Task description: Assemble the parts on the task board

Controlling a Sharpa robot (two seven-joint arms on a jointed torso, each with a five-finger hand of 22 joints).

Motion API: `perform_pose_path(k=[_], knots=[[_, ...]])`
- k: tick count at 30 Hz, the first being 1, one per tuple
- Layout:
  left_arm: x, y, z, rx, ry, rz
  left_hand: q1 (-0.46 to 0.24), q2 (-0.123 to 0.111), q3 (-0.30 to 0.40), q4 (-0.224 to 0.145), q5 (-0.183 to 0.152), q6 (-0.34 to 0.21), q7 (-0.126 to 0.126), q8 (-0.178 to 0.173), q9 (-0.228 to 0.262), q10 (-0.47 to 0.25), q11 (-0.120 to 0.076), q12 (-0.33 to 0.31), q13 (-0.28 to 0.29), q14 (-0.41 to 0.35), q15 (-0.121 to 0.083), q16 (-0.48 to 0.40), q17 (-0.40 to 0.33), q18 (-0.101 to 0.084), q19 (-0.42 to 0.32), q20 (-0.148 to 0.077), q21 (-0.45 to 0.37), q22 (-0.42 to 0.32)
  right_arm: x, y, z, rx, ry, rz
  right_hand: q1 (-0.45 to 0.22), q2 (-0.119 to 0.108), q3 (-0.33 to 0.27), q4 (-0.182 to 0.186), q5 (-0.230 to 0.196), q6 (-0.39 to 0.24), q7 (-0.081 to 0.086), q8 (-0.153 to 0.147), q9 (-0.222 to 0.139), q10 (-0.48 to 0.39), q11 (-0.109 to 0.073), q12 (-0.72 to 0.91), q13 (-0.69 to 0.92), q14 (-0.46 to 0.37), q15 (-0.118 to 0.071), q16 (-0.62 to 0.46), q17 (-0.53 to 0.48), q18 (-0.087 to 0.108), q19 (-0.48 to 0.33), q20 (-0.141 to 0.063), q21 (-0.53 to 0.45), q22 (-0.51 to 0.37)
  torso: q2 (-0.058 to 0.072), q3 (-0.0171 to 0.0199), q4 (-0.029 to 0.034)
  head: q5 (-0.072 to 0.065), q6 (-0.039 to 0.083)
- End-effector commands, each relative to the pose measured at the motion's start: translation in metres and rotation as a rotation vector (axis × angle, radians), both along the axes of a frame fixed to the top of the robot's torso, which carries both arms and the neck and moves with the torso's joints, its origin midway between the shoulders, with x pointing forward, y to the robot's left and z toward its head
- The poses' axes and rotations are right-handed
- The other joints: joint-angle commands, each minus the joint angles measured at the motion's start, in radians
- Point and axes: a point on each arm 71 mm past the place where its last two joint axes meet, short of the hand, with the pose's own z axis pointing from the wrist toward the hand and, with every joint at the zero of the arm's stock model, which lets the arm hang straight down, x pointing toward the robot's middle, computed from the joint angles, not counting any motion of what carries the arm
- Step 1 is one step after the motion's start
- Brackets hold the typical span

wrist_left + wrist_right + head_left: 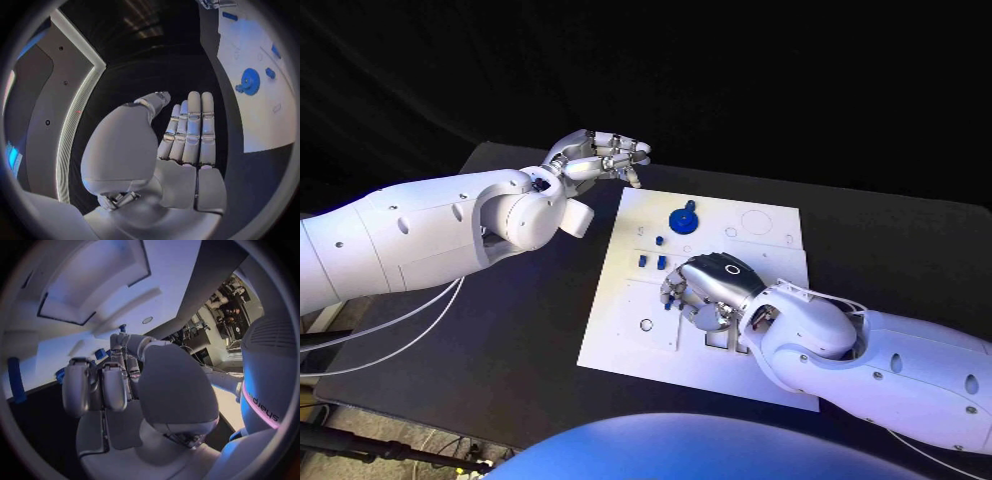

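Task board [762, 250] lies flat mid-surface [531, 330], long axis running away from us, tilted a bit toward our right. We've got the right arm w/ its hand [711, 290] directly over the board's middle, palm down, fingers curled toward the plate. We see blue bits by the fingertips in the right wrist view, but can't tell if anything is pinched or just lying beneath. Left hand [596, 158] hovers off the board's far-left corner, over the dark surface, fingers straight and together, holding nothing. Round blue part [684, 220] sits on the board's far half, between the two hands, nearer the right one. Small blue parts [651, 262] lie just left of the right hand's fingers, long axes along the board. Our read: right hand is far nearer to them, so next pick falls to it; reach is short, leftward.
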Motion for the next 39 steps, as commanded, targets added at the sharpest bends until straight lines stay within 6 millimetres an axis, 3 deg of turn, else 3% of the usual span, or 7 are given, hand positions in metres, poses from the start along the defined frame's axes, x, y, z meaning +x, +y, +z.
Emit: perform_pose_path(k=[1, 15, 23, 30, 34, 39], knots=[[-0.0009, -0.0023, 0.0008, -0.012, 0.002, -0.020, -0.003, 0.007, -0.003, -0.003, 0.001, -0.004, -0.001, -0.007, -0.002, -0.005, 0.001, -0.001, 0.001, -0.007, 0.003, -0.004, -0.002, 0.009, -0.002, 0.007, -0.004, -0.001, -0.0008, 0.0014, -0.0015, -0.021, -0.009, 0.009, -0.006, 0.005, 0.005, 0.001, -0.001, 0.000, 0.004, 0.003, 0.001, 0.042, -0.048, 0.004, 0.001, 0.040, -0.001, 0.004, 0.000, -0.008, 0.002, 0.003, -0.006, 0.169, 0.000, -0.0005, 0.0002, 0.000, -0.002], [-0.0012, -0.0016, 0.0005, -0.010, 0.007, -0.021, -0.003, 0.008, -0.003, -0.003, 0.001, -0.005, -0.001, -0.007, -0.002, -0.006, 0.002, 0.000, 0.001, -0.008, 0.003, -0.004, -0.002, 0.009, -0.002, 0.007, -0.005, -0.001, -0.0057, 0.0025, -0.0050, -0.056, 0.029, 0.047, -0.008, 0.005, 0.006, -0.001, -0.001, -0.001, 0.005, 0.003, 0.001, 0.042, -0.048, 0.002, 0.002, 0.040, -0.001, 0.004, 0.000, -0.008, 0.002, 0.003, -0.006, 0.170, 0.000, -0.0006, 0.0000, 0.002, -0.008], [-0.0012, -0.0012, 0.0004, -0.009, 0.009, -0.021, -0.003, 0.008, -0.003, -0.003, 0.001, -0.005, -0.001, -0.007, -0.002, -0.006, 0.002, 0.000, 0.001, -0.008, 0.003, -0.004, -0.002, 0.009, -0.002, 0.007, -0.005, -0.001, -0.0062, 0.0026, -0.0054, -0.054, 0.037, 0.053, -0.044, -0.005, -0.021, -0.006, 0.010, -0.015, 0.014, 0.000, 0.002, 0.022, -0.040, -0.015, 0.008, 0.039, 0.006, 0.002, -0.005, -0.005, -0.005, 0.010, -0.019, 0.167, 0.000, 0.0000, -0.0001, 0.002, -0.007], [-0.0012, -0.0013, 0.0001, -0.009, 0.012, -0.025, -0.002, 0.008, -0.004, -0.003, 0.001, -0.005, -0.001, -0.007, -0.002, -0.007, 0.002, 0.000, 0.002, -0.008, 0.003, -0.004, -0.002, 0.009, -0.002, 0.007, -0.006, -0.002, -0.0046, 0.0013, -0.0062, -0.049, 0.040, 0.041, -0.087, -0.012, -0.063, 0.004, 0.033, -0.076, 0.020, -0.037, -0.013, -0.029, -0.025, -0.050, 0.009, 0.032, 0.018, -0.009, -0.026, 0.003, -0.024, 0.020, -0.063, 0.154, -0.001, -0.0002, 0.0000, 0.002, -0.006], [-0.0013, -0.0017, -0.0001, -0.009, 0.015, -0.030, -0.002, 0.009, -0.004, -0.003, 0.001, -0.005, -0.001, -0.008, -0.002, -0.008, 0.002, 0.000, 0.002, -0.008, 0.003, -0.004, -0.002, 0.009, -0.002, 0.007, -0.006, -0.002, -0.0031, -0.0001, -0.0056, -0.038, 0.031, 0.023, -0.101, -0.027, -0.072, 0.008, 0.033, -0.123, 0.023, -0.067, -0.028, -0.079, -0.015, -0.074, -0.002, 0.026, 0.027, -0.021, -0.045, 0.012, -0.045, 0.029, -0.112, 0.137, 0.000, -0.0001, 0.0004, 0.001, -0.004], [-0.0014, -0.0017, -0.0003, -0.010, 0.019, -0.036, -0.002, 0.011, -0.004, -0.003, 0.001, -0.005, -0.001, -0.008, -0.002, -0.008, 0.002, 0.001, 0.002, -0.008, 0.003, -0.004, -0.002, 0.009, -0.002, 0.008, -0.007, -0.002, -0.0030, -0.0019, -0.0038, -0.024, 0.018, 0.006, -0.099, -0.033, -0.074, 0.005, 0.033, -0.142, 0.013, -0.079, -0.034, -0.101, -0.009, -0.074, -0.005, 0.016, 0.033, -0.038, -0.073, 0.019, -0.060, 0.034, -0.146, 0.125, 0.000, 0.0002, 0.0001, 0.002, -0.004]])
